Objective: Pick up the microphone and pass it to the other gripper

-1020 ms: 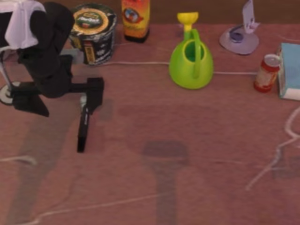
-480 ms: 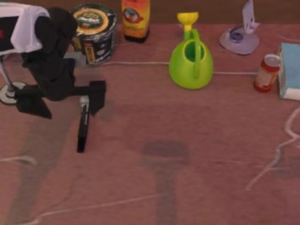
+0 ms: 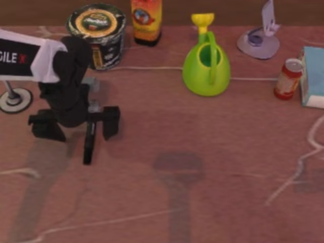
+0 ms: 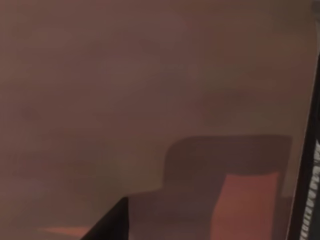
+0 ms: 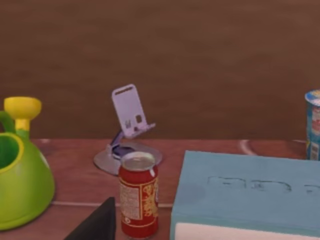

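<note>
The microphone lies flat on the table at the left, its black handle pointing toward the front edge and its grey head hidden under my left arm. My left gripper hovers over the head end, open wide, with one finger on each side of the mic and nothing held. In the left wrist view one fingertip shows low down, and the microphone runs along the picture's edge. My right arm is out of the top view; its wrist view shows one black fingertip set off to one side, with nothing in the jaws.
A noodle cup and an orange bottle stand behind the left arm. A green watering can sits mid-back, with a phone stand, a red can and a blue box at the right.
My left gripper has swung toward the table's front and turned, so that its open fingers now straddle the microphone. The microphone has not moved.
</note>
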